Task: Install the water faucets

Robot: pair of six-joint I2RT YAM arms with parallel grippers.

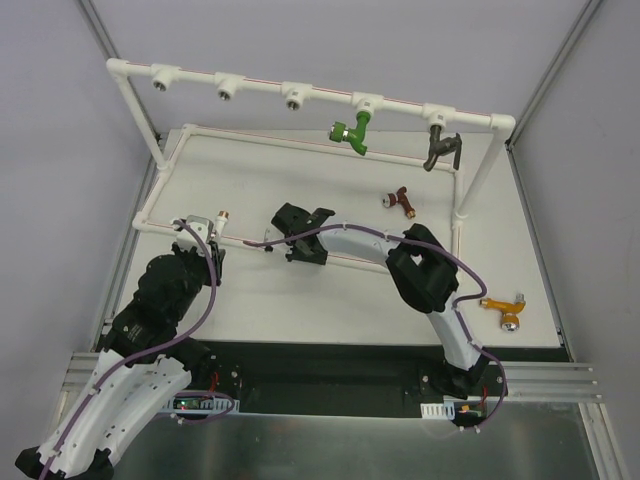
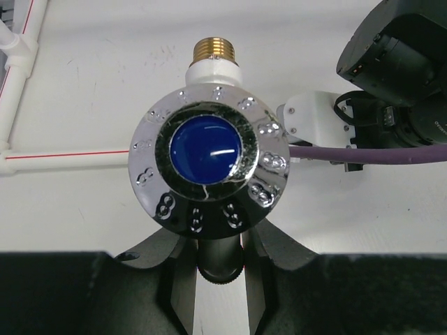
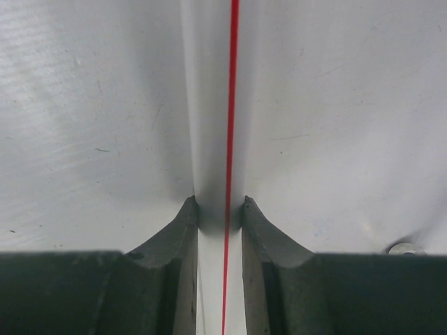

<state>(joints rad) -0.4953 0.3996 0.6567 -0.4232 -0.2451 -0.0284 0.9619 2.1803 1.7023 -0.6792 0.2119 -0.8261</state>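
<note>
My left gripper (image 1: pixel 203 230) (image 2: pixel 220 246) is shut on the white faucet (image 2: pixel 209 150), gripping the dark stem below its chrome handle with a blue centre. Its brass threaded end (image 2: pixel 212 49) points away from me, and it shows in the top view (image 1: pixel 222 214). My right gripper (image 1: pixel 300 250) (image 3: pixel 221 209) is shut on the pipe frame's near base rail (image 3: pixel 213 105), which carries a red line. A green faucet (image 1: pixel 352 130) and a dark grey faucet (image 1: pixel 441 148) hang from the frame's top rail. A dark red faucet (image 1: pixel 400 200) and an orange faucet (image 1: pixel 505 309) lie on the table.
The white pipe frame (image 1: pixel 470 180) stands on the white board. Three tee fittings with open sockets (image 1: pixel 227 92) sit on the left part of its top rail. Metal enclosure posts rise at both back corners. The right arm's wrist (image 2: pixel 398 77) lies close to the held faucet.
</note>
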